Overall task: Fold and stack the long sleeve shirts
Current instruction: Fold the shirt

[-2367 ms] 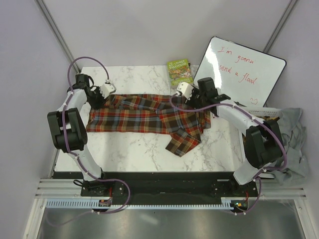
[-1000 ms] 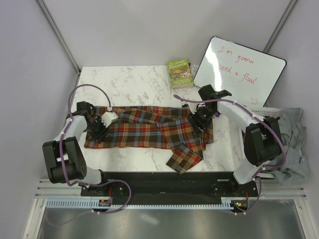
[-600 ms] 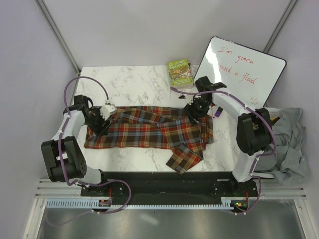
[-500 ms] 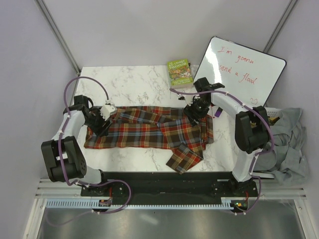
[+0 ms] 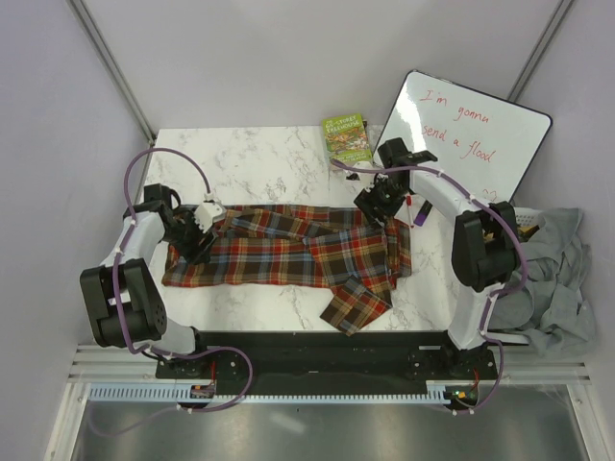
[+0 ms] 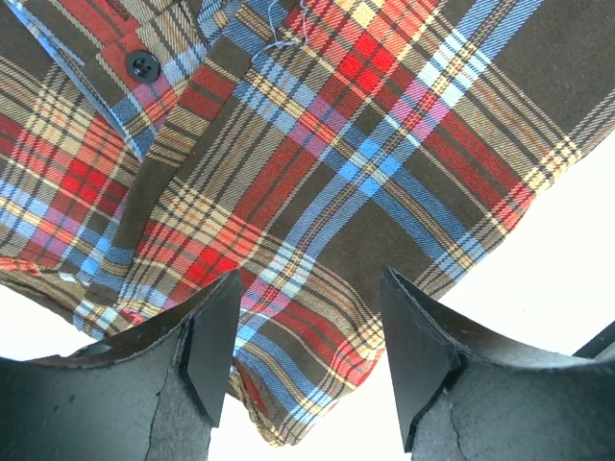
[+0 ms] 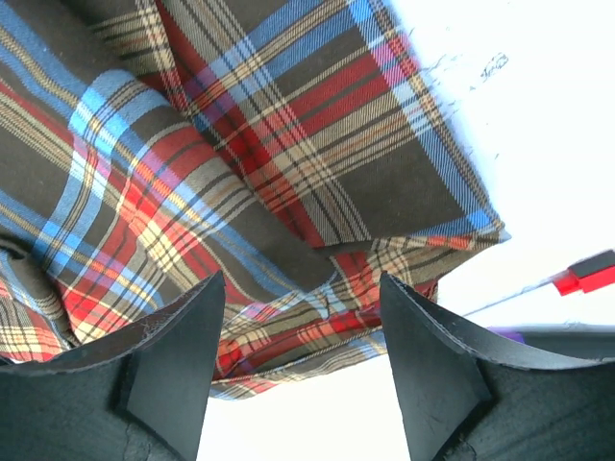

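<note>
A plaid flannel long sleeve shirt point(image 5: 288, 248) in red-orange, brown and blue lies in a long band across the marble table point(image 5: 250, 154), one sleeve hanging toward the front right. My left gripper point(image 5: 200, 229) is open over the shirt's far left corner point(image 6: 317, 240), jaws astride the cloth edge. My right gripper point(image 5: 377, 206) is open over the far right corner point(image 7: 288, 240), jaws astride layered cloth. Neither holds the cloth.
A green book point(image 5: 347, 140) lies at the back of the table. A whiteboard point(image 5: 461, 144) with red writing leans at the back right. A red and purple marker point(image 5: 413, 209) lies by the right gripper. Grey cloth point(image 5: 557, 279) hangs off the right side.
Both grippers moved toward the front, drawing the shirt with them. The right gripper then shifted slightly back toward the far right corner. The shirt lies flatter.
</note>
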You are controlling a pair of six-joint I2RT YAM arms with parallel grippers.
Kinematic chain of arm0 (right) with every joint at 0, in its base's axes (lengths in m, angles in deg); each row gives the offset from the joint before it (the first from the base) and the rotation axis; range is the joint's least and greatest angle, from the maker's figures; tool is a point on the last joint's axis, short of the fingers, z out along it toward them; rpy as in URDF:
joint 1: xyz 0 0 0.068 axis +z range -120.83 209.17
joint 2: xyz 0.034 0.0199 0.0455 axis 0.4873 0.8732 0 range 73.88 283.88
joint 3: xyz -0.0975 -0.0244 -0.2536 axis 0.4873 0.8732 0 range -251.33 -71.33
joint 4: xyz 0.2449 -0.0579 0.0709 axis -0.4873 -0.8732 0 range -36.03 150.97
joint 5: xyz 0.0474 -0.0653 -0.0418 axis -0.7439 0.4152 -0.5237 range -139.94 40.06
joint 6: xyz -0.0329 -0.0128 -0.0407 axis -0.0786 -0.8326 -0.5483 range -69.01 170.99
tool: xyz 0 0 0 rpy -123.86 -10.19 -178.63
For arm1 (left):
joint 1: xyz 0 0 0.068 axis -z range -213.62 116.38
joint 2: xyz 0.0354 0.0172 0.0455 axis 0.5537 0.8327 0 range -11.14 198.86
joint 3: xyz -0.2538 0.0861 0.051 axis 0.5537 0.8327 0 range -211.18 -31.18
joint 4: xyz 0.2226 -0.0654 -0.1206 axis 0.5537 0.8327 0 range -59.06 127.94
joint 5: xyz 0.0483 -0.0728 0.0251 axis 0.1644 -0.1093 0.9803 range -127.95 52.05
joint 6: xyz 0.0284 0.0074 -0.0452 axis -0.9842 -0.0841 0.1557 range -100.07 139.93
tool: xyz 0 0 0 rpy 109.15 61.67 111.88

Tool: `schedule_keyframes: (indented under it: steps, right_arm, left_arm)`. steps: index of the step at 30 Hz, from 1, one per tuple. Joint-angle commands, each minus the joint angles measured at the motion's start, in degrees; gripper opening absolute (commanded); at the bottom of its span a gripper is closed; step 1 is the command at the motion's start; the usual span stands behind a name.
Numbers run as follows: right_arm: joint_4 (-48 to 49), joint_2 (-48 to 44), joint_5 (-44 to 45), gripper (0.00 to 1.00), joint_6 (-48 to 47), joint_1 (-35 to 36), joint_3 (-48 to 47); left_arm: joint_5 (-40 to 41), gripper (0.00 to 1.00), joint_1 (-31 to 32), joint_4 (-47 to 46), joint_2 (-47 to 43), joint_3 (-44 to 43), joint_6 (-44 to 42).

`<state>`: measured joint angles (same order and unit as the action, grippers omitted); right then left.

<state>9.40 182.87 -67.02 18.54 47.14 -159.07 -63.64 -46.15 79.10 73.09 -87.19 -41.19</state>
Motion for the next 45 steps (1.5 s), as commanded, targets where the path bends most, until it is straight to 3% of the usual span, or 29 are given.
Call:
schedule_keyframes:
  steps: [1,6,8,9,11,12,19,26,27,30,35,36,38,39,43,45]
  right_arm:
    - [-0.4,2.6,-1.3,0.71,-0.7,0.0,-2.8]
    - [-4.1,5.1,-5.5,0.61,-1.6,-0.4,-4.1]
    - [-6.2,6.2,-7.8,0.46,-2.1,-0.6,-4.7]
    - [-6.7,6.4,-8.3,0.28,-2.2,-0.7,-4.8]
    - [-6.9,6.2,-9.1,0.04,-2.5,-0.6,-5.1]
    - [-6.9,6.1,-9.5,0.0,-2.4,-0.7,-5.3]
    - [-9.6,9.0,-10.7,0.0,-0.1,-0.5,-13.8]
    - [-7.6,12.5,-6.5,0.0,-0.7,-0.6,-11.4]
    - [-6.4,12.4,-5.2,0.12,0.0,-0.6,-9.2]
    - [-3.7,11.4,-3.0,0.24,1.1,-0.7,-7.8]
    - [-3.4,10.3,-0.3,0.26,1.4,-1.2,-7.5]
    - [-3.4,10.2,1.1,0.32,1.5,-1.2,-7.2]
    - [-3.4,9.6,2.0,0.58,1.4,-1.3,-5.6]
    - [-3.0,9.0,2.0,0.64,1.3,-1.4,-4.9]
    - [-3.3,4.2,0.0,0.63,2.6,-1.7,-2.7]
    - [-4.0,2.0,-1.5,0.63,2.8,-2.3,-2.2]
  left_arm:
    - [-2.0,0.67,-0.4,0.7,0.9,-2.2,1.4]
    - [-1.8,0.67,-0.3,0.7,1.1,-2.9,1.3]
    - [-1.7,0.67,-0.4,0.7,1.0,-3.0,1.2]
    - [-1.8,0.67,-0.3,0.7,1.1,-3.0,1.2]
    - [-1.7,0.67,-0.3,0.7,1.1,-3.1,1.1]
    - [-1.7,0.67,-0.3,0.6,1.3,-3.1,1.0]
    - [-1.6,0.67,-0.4,0.2,2.9,-4.5,2.0]
    - [-0.6,0.67,-0.5,-0.9,5.2,-4.9,2.9]
    - [0.0,0.67,-0.6,-1.2,5.7,-4.4,2.9]
    - [1.3,0.66,-1.3,-2.7,7.1,-3.3,3.7]
    - [6.2,0.65,-2.8,-8.4,9.3,0.8,3.3]
    - [7.4,0.64,-2.8,-9.6,9.6,1.6,2.5]
    - [10.4,0.64,-3.5,-13.2,10.0,4.5,1.7]
    - [11.1,0.64,-3.5,-13.9,10.1,5.3,0.8]
    - [12.1,0.63,-4.5,-14.9,9.9,6.4,0.1]
    - [5.4,0.64,-5.0,-9.9,5.5,4.6,-0.8]
